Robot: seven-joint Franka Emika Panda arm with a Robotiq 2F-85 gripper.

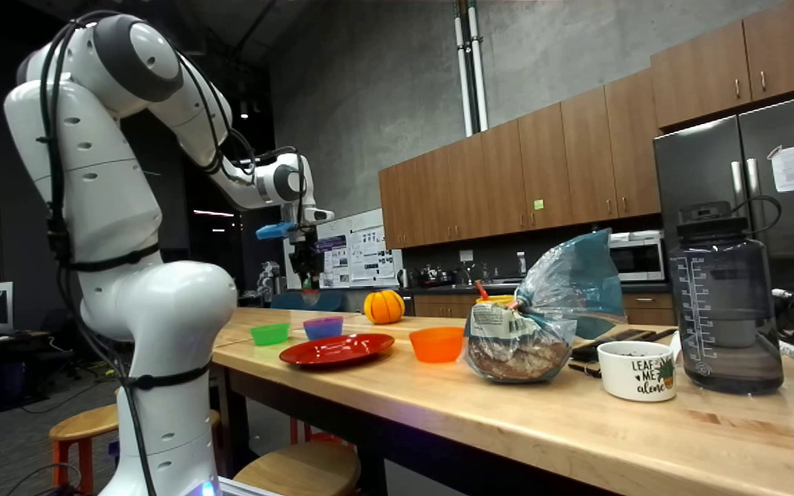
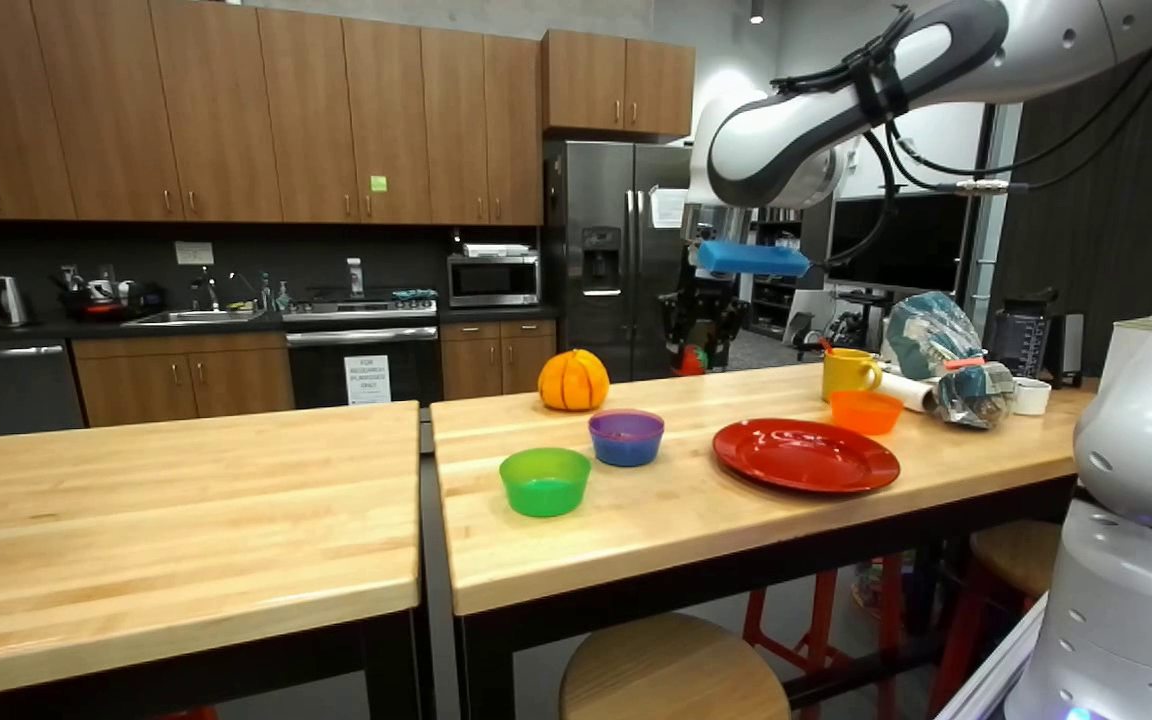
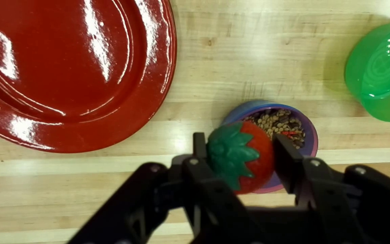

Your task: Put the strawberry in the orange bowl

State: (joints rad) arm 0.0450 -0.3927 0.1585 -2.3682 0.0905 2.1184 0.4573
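While one green bowl (image 1: 269, 335) stands leftmost in an exterior view, the gripper (image 3: 239, 149) hangs just rightward above the table (image 1: 542, 413), its jaws parted only by the one strawberry (image 3: 242, 158) they clasp. Then come a blue-purple bowl (image 1: 323, 328), single or nested unclear, holding beans or seeds (image 3: 279, 122), one red plate (image 1: 337, 348), one pumpkin (image 1: 383, 307), one orange bowl (image 1: 437, 344), one yellow mug (image 2: 844, 375), one bag (image 1: 555, 303) containing bread (image 1: 517, 359), one white bowl (image 1: 635, 377) and one bottle (image 1: 724, 310).

A red plate (image 2: 806, 455) lies on the table (image 2: 676, 540).
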